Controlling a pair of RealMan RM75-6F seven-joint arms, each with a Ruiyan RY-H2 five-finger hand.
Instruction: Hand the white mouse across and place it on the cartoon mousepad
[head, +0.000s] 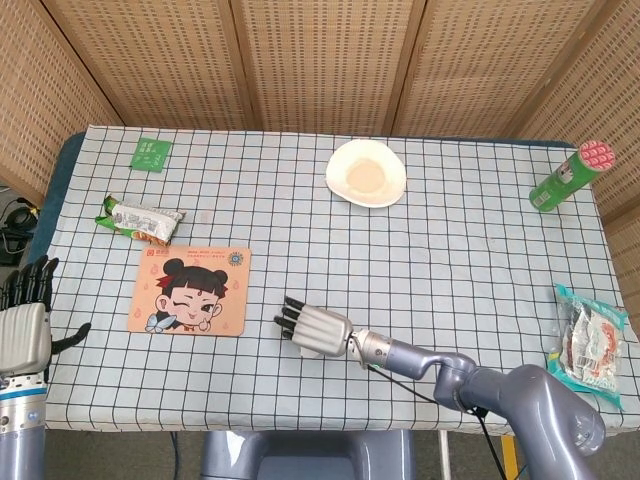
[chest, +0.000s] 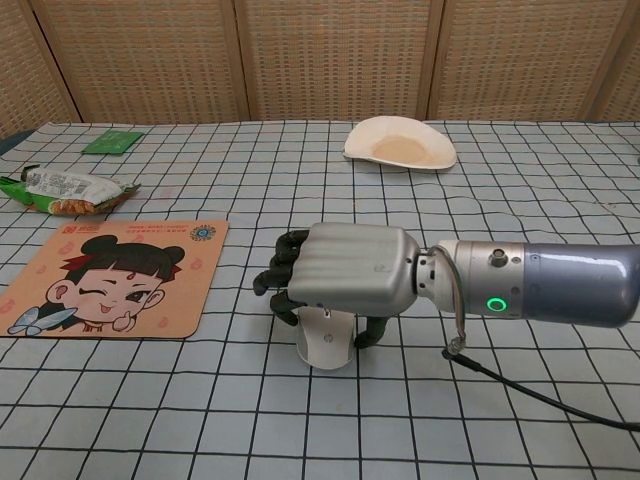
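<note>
— One white mouse (chest: 325, 340), then: where does it sit?
— Under the right hand (chest: 345, 272), on the checked tablecloth (chest: 300, 420). The hand covers it from above with fingers (chest: 282, 268) opening away from it and the thumb down its near side, so the hand is releasing the mouse, whose lower end shows below the palm. In the head view it is almost wholly hidden beneath that right hand (head: 314, 329).
— And the cartoon mousepad (chest: 110, 278)?
— Just beyond the fingertips of that hand, off to the side they point toward, lying flat, apart from mouse and hand.
— What of the left hand (head: 22, 325)?
— Past the mousepad, at the table's edge, fingers upright and apart, thumb out, holding nothing.
— Anything else nearby?
— Farther than the pad, a green snack packet (chest: 65, 190) and a small green sachet (chest: 112, 142). Behind the right hand sits a white bowl (chest: 400, 143). Well off on the wrist side stand a green can (head: 568, 176) and a food bag (head: 588, 340)
</note>
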